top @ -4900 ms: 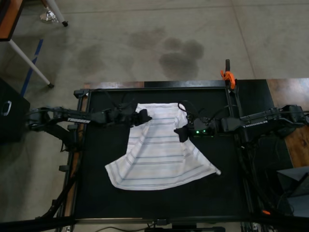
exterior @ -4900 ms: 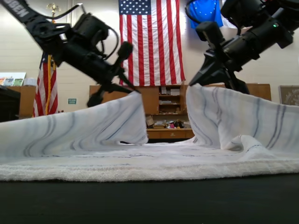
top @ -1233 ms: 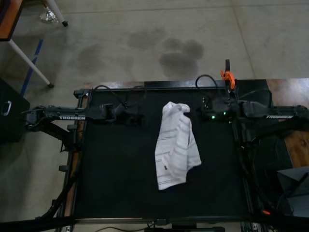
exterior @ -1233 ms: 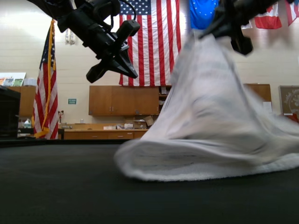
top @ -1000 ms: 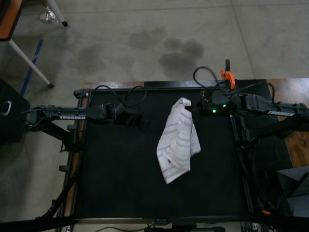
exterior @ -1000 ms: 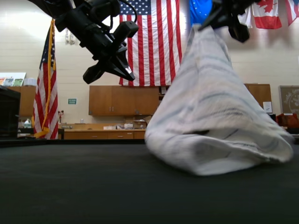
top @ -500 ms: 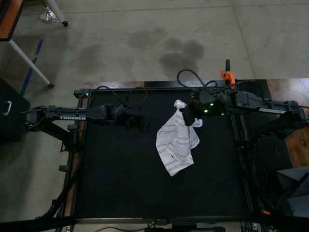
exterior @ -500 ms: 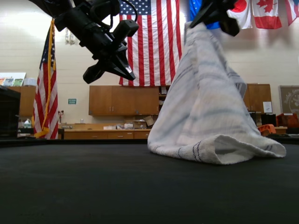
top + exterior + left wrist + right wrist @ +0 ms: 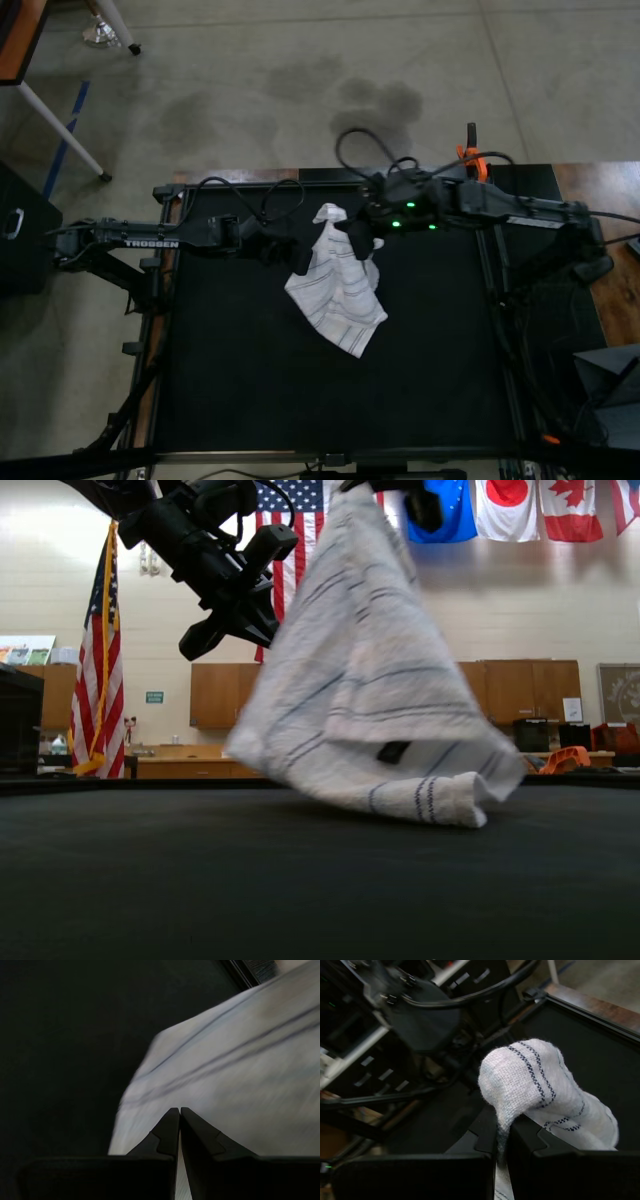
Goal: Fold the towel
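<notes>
My right gripper [image 9: 497,1132] was clenched on a bunched corner of the thin white cloth towel w/ dark stripes [image 9: 335,290], lifted so the rest hung & trailed on the black table [image 9: 220,380] near its far edge, roughly mid-width. My left gripper [image 9: 179,1112] was pressed together, holding nothing, just beside the towel, prob. waiting to take a second corner.

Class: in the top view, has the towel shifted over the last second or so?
Yes. The towel, held by the right gripper, has moved toward the view's left, away from the orange clamp.
</notes>
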You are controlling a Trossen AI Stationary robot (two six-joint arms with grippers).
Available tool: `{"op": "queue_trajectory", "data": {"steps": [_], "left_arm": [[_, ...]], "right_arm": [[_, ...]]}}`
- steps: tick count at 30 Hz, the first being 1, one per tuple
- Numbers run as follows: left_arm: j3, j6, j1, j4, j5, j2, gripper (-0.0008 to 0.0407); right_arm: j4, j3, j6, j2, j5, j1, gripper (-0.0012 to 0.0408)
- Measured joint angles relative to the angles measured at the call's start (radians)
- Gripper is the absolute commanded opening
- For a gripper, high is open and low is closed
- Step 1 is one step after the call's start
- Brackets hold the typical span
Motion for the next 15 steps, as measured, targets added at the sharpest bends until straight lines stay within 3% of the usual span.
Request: {"op": "queue_trajectory", "data": {"steps": [7, 15], "left_arm": [[0.0, 0.0, 0.0, -0.001, 0.0, -0.002, 0.0], [0.0, 0.0, 0.0, -0.002, 0.0, -0.003, 0.0]], "right_arm": [[-0.11, 0.063, -0.026, 0.103, -0.005, 0.005, 0.0], [-0.129, -0.038, -0.035, 0.11, 0.017, -0.021, 0.0]]}}
